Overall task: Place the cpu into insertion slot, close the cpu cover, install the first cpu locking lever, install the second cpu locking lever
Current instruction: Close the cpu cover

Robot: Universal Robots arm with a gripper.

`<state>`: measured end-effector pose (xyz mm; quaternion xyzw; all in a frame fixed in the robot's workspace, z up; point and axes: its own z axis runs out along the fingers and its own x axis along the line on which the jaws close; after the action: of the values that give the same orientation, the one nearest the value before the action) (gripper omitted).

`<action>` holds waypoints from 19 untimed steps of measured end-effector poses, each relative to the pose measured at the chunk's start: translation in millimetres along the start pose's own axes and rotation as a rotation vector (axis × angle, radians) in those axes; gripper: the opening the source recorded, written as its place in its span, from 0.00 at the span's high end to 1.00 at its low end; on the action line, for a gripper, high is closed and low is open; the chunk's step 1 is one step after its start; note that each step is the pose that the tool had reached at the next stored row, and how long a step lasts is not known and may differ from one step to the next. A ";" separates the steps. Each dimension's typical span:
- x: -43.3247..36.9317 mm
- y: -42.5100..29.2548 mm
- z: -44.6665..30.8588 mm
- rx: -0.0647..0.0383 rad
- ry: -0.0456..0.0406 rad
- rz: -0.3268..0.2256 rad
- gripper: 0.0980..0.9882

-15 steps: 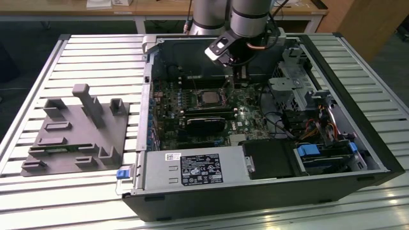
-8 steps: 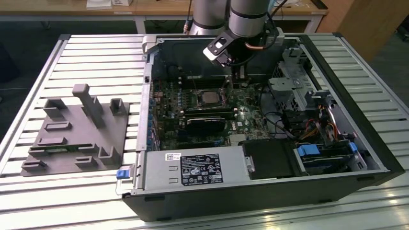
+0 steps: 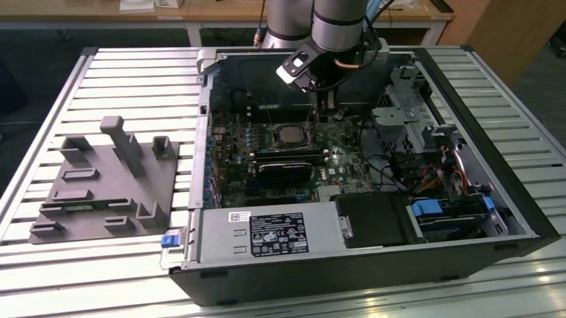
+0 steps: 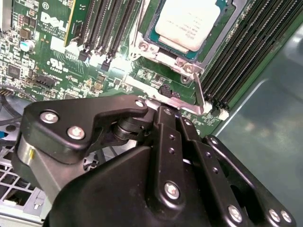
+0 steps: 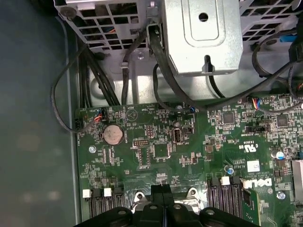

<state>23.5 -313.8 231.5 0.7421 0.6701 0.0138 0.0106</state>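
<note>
The cpu [image 4: 187, 21] lies in its socket on the green motherboard [image 5: 156, 151], pale metal face up; in the exterior view the cpu [image 3: 287, 136] sits mid-board. The cpu cover [image 4: 163, 54], a silvery frame, lies flat around the chip's edges. A thin metal locking lever [image 4: 200, 92] stands up at the socket's corner, its bent handle running to my fingertips. My gripper [image 4: 161, 108] is shut, its tips touching that handle just beside the socket. In the first wrist view the gripper [image 5: 162, 189] shows both fingers pressed together above the socket frame. In the exterior view the gripper [image 3: 320, 114] hangs inside the case behind the cpu.
Black memory slots [image 4: 236, 61] flank the socket on both sides. A metal drive cage [image 5: 199, 33] and black cables [image 5: 94, 80] stand close by. The case wall [image 3: 205, 132] is on the exterior view's left, the power supply [image 3: 265, 233] in front. A grey fixture [image 3: 106, 185] lies outside the case.
</note>
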 end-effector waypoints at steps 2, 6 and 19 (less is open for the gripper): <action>0.0 -0.1 0.0 0.000 0.0000 0.000 0.99; 0.1 0.5 0.4 0.038 -0.0039 0.000 0.99; -0.2 -2.2 0.5 0.050 -0.0046 0.000 0.99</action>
<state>21.3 -313.8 230.9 0.7422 0.6701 -0.0046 -0.0064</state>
